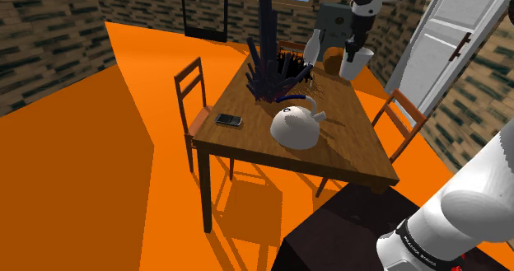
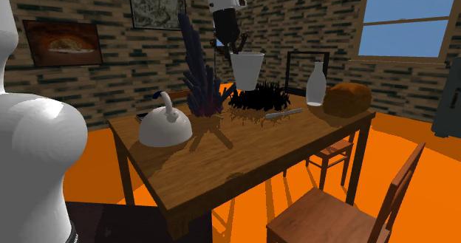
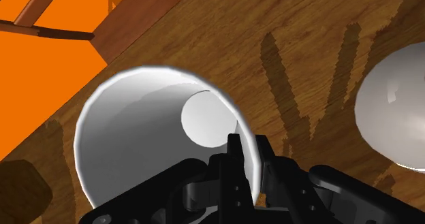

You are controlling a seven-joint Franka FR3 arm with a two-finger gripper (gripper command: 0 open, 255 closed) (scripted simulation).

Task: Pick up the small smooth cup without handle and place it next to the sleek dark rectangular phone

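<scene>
The black gripper point(image 3: 248, 153) pinches one side of the rim of a smooth white cup point(image 3: 136, 141), likely light, stiff and slippery.

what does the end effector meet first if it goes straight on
The end effector points down, shut on the white cup; likely the cup's base meets the bare wooden table first, though depth is unclear.

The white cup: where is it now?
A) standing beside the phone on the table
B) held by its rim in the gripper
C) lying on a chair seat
B: the gripper clasps the white cup by its rim, one finger inside and one outside, well away from the phone.
</scene>
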